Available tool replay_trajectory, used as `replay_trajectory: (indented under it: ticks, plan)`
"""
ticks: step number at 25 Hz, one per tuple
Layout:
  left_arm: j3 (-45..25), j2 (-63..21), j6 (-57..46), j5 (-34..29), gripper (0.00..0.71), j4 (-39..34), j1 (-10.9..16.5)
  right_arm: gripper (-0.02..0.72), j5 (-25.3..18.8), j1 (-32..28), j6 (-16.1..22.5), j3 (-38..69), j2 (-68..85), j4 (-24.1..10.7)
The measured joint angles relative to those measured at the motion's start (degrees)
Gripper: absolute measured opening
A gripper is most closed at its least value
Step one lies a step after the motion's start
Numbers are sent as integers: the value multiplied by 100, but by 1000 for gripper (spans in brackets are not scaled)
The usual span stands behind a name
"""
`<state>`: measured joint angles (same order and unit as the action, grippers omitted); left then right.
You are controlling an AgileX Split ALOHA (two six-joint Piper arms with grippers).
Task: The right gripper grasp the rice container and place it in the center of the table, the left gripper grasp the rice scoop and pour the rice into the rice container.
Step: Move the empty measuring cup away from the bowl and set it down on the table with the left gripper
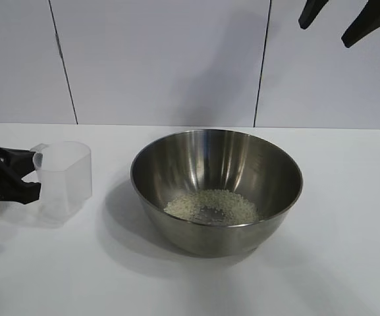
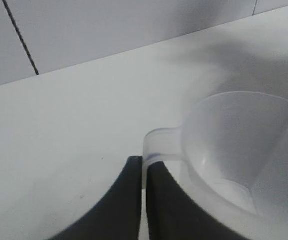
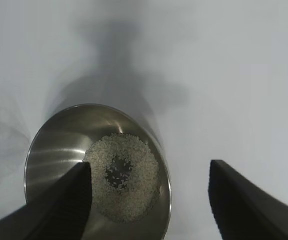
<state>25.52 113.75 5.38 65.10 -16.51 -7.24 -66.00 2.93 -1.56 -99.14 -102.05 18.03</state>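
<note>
Left gripper (image 1: 30, 174) clamped on upright rice scoop (image 1: 64, 179) handle, scoop seemingly empty, beside rice container (image 1: 216, 191) holding rice (image 1: 213, 206); right gripper (image 1: 348, 16) spread wide, empty, overhead.

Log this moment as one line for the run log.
rice: in rice container | rice scoop: upright, empty, being set on table | left gripper: shut on scoop handle | right gripper: open, raised

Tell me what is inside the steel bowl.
The steel bowl holds loose white rice on its bottom, with a bare patch of metal in the middle. The right wrist view's near fingers cover part of the bowl.
</note>
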Motion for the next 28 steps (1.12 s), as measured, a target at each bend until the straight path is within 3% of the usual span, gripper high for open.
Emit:
replay_trajectory:
  ticks: [14, 17, 22, 28]
  plan:
    - [130, 309, 1, 44, 19, 386, 0, 463, 79, 0, 0, 0, 0, 15]
    - [130, 309, 20, 51, 85, 386, 0, 463, 84, 0, 0, 0, 0, 17]
    - [130, 309, 80, 65, 304, 391, 0, 463, 84, 0, 0, 0, 0, 17]
    - [-6, 309, 338, 83, 371, 736, 0, 463, 84, 0, 0, 0, 0, 17]
